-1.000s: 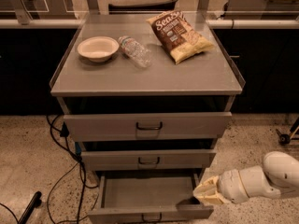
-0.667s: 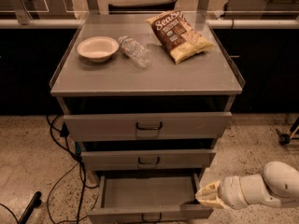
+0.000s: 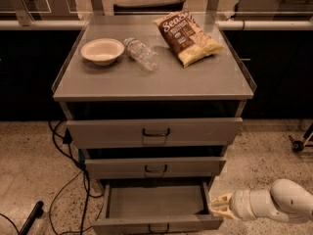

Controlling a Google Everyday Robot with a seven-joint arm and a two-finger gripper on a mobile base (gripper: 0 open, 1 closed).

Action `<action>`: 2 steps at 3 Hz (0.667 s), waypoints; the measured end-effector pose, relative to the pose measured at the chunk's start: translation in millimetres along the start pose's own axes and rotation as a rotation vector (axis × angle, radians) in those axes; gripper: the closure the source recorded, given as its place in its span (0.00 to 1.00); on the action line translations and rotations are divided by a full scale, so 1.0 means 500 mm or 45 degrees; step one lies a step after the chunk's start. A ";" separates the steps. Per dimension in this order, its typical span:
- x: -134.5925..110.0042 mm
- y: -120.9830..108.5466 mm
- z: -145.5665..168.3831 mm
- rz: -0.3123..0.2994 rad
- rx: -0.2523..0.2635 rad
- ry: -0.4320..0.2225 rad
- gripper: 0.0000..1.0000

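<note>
A grey drawer cabinet stood on a speckled floor, its worktop [image 3: 161, 80] carrying a white bowl [image 3: 102, 50], a plastic bottle [image 3: 141, 54] and a chip bag [image 3: 188, 37] toward 12 o'clock. Since a second before, the end effector [image 3: 220, 207] had sunk slightly at 5 o'clock, just beside the right front corner of the open bottom drawer [image 3: 156, 202]. How far open it was could not be told. Cables [image 3: 68, 180] trailed at 8 o'clock.
</note>
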State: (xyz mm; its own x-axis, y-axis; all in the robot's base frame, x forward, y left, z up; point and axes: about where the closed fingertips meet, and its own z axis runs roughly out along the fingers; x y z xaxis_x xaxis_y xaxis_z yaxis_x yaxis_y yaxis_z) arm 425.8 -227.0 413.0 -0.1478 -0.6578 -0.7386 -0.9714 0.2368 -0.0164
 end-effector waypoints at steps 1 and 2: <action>0.000 0.001 0.001 0.000 0.000 0.000 1.00; 0.033 0.051 0.038 -0.002 -0.028 -0.016 1.00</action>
State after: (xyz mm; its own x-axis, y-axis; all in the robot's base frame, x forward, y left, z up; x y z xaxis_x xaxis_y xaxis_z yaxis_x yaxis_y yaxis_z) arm 402.2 -218.3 387.3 -0.1440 -0.6489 -0.7471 -0.9756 0.2197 -0.0029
